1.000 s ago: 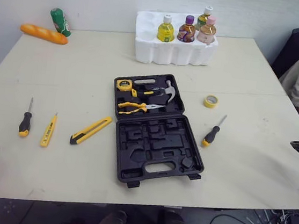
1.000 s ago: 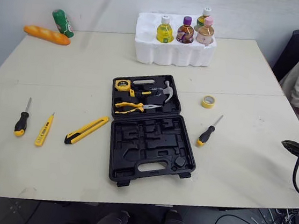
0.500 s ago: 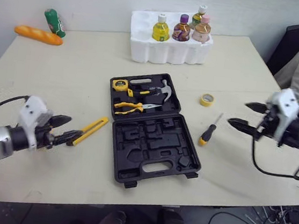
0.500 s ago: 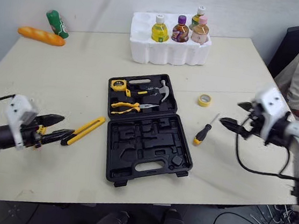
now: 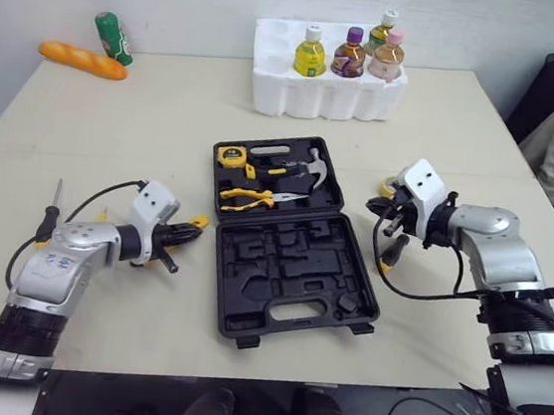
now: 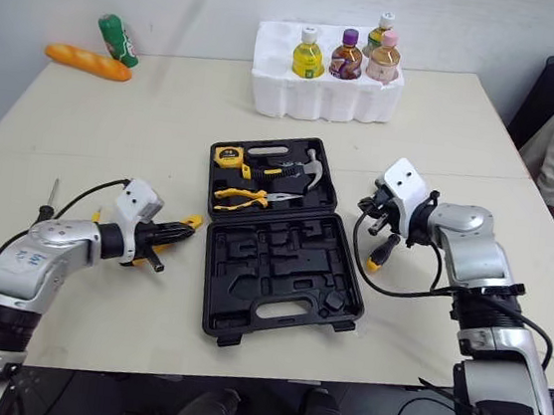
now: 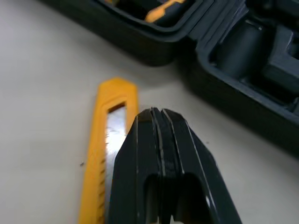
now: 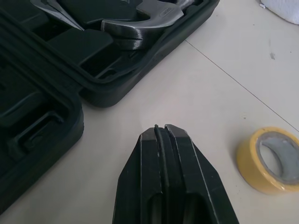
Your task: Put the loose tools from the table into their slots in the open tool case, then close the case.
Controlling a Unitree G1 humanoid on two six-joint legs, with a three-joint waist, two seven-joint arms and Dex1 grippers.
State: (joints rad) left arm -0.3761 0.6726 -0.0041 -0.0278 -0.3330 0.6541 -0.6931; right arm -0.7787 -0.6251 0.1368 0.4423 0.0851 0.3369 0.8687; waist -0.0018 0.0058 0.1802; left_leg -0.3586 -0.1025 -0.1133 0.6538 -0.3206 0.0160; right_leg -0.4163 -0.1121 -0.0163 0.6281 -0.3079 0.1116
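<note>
You're holding both clenched, empty: left gripper (image 7: 159, 112) just beside knife (image 7: 110, 140), right gripper (image 8: 161, 128) near tape (image 8: 271, 161), screwdriver (image 5: 390, 251). Nothing loose slotted yet; case (image 5: 221, 279) lying open; slotting, closing remaining.

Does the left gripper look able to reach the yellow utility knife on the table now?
Probably yes. The left gripper sits right at the utility knife, nothing lies between them, and the tool case is apart from the knife. The gripper is shut, though, so it must open first.
</note>
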